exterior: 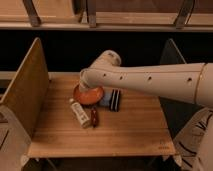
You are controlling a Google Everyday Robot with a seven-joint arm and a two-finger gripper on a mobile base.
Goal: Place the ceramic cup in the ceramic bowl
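A cream-white arm (170, 89) is seen, cased in a smooth tubular shell that widens away from the gripper (88, 88), which is largely hidden beneath the wrist, over the ceramic bowl (96, 98). A row of small dark round marks (149, 78) is spaced along the shell's side. Just behind the gripper a rounded, dome-capped joint (107, 58) is shown in the same pale finish. Far from the gripper the shell is ringed by a thin orange-gold band (200, 82). Below that end, pale floor streaked with dark cables is glimpsed.
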